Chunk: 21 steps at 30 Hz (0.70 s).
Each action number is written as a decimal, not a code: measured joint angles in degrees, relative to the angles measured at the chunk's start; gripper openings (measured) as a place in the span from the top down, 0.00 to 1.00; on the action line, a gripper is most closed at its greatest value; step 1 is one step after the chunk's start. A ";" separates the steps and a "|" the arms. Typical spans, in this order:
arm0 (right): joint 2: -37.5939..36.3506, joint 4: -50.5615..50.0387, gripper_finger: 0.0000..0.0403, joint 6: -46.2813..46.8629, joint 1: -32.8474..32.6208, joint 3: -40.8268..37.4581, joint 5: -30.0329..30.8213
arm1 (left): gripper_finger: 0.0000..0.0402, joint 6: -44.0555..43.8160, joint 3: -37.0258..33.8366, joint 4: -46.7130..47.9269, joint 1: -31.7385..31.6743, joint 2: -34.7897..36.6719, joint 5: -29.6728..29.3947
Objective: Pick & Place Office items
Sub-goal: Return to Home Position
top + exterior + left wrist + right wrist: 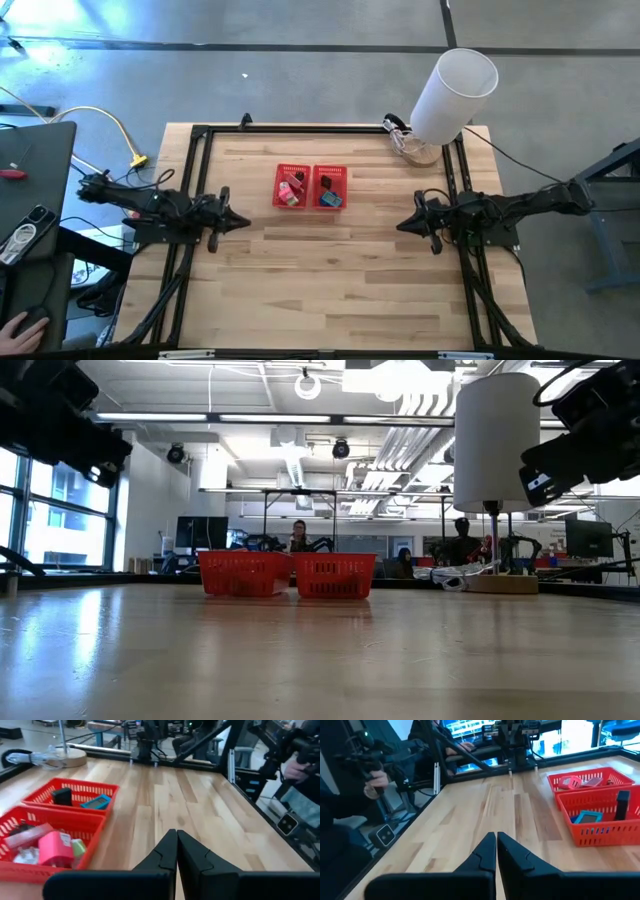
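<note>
centrally items point(293, 190) in basket point(311, 168), cylinder point(455, 92) apart

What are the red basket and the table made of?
The red basket looks like plastic mesh: its walls are a grid of thin bars with little holes. It might be coated wire instead. The table looks like wood with a smooth finish: pale planks with grain lines and a soft shine.
</note>
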<state>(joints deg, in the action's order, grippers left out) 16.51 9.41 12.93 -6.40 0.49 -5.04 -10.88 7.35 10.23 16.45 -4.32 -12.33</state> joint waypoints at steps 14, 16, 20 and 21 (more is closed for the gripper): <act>0.02 -1.67 0.99 -1.10 0.16 -0.04 -1.24 | 1.00 2.29 -3.60 -4.33 0.28 3.47 -1.62; 0.02 -2.81 0.99 -0.96 0.16 -0.04 -1.88 | 1.00 2.37 -3.62 -4.29 0.28 3.45 -1.62; 0.02 -4.07 0.99 -0.98 0.16 -0.04 -2.61 | 1.00 2.38 -3.66 -4.25 0.29 3.36 -1.66; 0.02 -4.26 0.99 -0.98 0.16 -0.06 -2.52 | 1.00 2.10 -3.68 -4.28 0.29 3.36 -1.72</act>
<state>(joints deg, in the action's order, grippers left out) 16.53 5.15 11.94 -6.24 0.43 -7.56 -8.78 3.67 5.94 16.74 -0.95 -14.06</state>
